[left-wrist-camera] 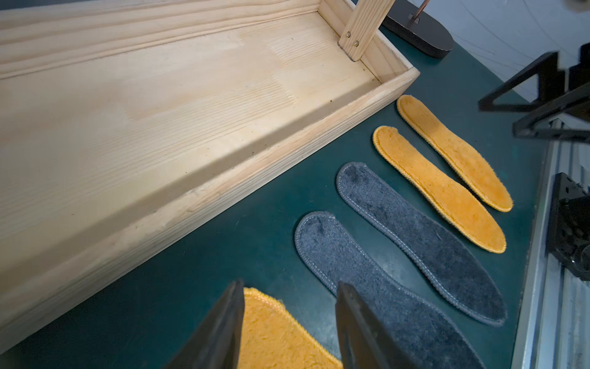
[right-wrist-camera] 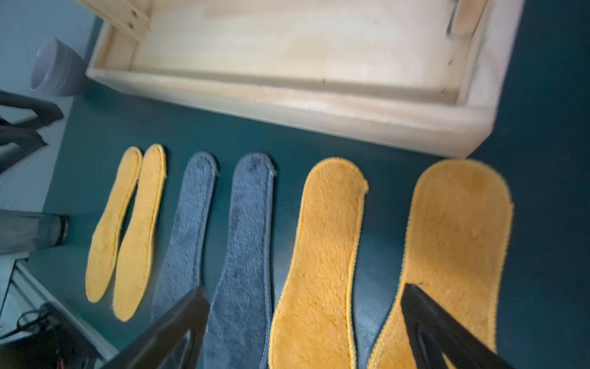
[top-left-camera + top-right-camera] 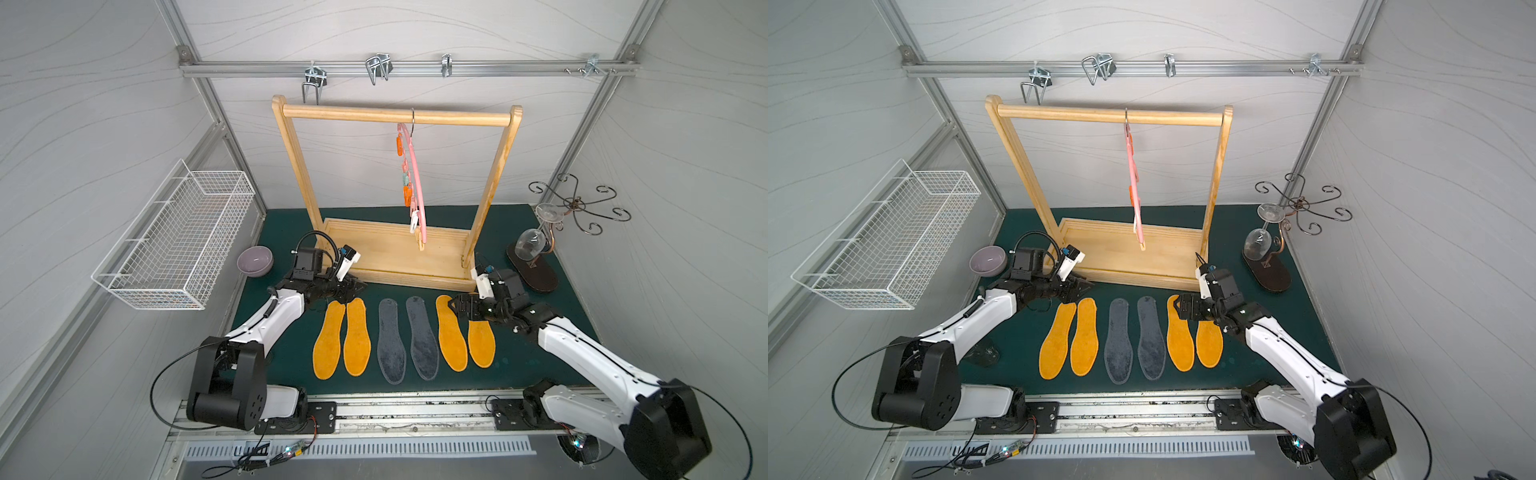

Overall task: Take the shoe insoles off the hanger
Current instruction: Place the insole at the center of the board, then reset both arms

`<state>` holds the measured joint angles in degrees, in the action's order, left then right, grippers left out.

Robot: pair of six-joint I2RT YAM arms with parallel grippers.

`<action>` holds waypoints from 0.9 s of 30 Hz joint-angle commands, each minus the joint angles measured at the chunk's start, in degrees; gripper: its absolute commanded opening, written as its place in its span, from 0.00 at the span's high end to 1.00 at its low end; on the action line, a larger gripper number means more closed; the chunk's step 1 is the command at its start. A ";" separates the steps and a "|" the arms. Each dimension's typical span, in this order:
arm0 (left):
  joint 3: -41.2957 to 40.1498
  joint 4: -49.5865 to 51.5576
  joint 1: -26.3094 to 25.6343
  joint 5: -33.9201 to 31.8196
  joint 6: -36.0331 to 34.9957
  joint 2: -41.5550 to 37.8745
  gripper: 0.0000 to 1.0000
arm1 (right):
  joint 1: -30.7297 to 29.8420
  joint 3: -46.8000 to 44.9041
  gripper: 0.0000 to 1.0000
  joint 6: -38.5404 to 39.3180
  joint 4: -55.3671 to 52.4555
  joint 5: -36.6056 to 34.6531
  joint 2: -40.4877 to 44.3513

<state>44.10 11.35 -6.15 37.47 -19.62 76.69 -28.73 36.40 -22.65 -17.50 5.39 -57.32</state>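
Insoles: six flat on mat. I see right gripper splayed wide, empty; left gripper part-spread, empty.

Six shoe insoles lie, seemingly flat, below the parted right tool.

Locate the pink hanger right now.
In both top views the hanger hangs by its hook from the wooden rack's top bar, right of its middle, above the rack's tray and behind the row of insoles.
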 commanded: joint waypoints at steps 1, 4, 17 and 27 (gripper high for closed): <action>-2.56 -2.63 2.32 -0.91 -2.91 -2.58 0.48 | 0.25 -0.16 0.01 4.94 1.65 -7.62 7.77; -4.30 -3.59 4.54 -0.89 -1.35 -4.22 0.46 | 0.25 -2.17 0.01 7.86 3.64 -16.96 14.90; -14.03 -19.18 14.40 -12.89 11.89 -9.07 0.14 | 9.15 -30.19 0.01 23.91 28.46 -25.34 38.87; -21.44 -37.20 14.33 -18.77 15.80 -5.55 0.00 | 20.04 -35.78 0.01 20.55 43.47 -14.91 26.38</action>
<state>22.26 -15.79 8.10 21.45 -5.82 70.13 -10.33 1.34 -1.13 16.38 -13.78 -27.70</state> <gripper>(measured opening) 0.999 0.989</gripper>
